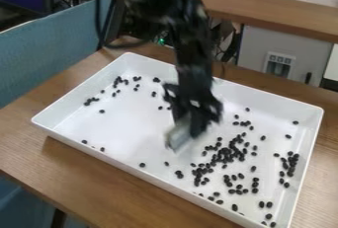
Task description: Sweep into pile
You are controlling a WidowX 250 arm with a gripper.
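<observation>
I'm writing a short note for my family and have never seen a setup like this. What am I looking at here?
This single picture comes from a fixed camera looking down at a slant. The black, jointed robot arm enters from the top, and its black gripper hangs over a white, shallow, rectangular tray on a brown wooden table. Many small, black, bean-like pieces lie in the tray, most densely toward the picture's right, with others scattered at the left. At the gripper's lower end is a pale, flat piece, probably a held sweeping tool, though blur leaves that uncertain.
</observation>
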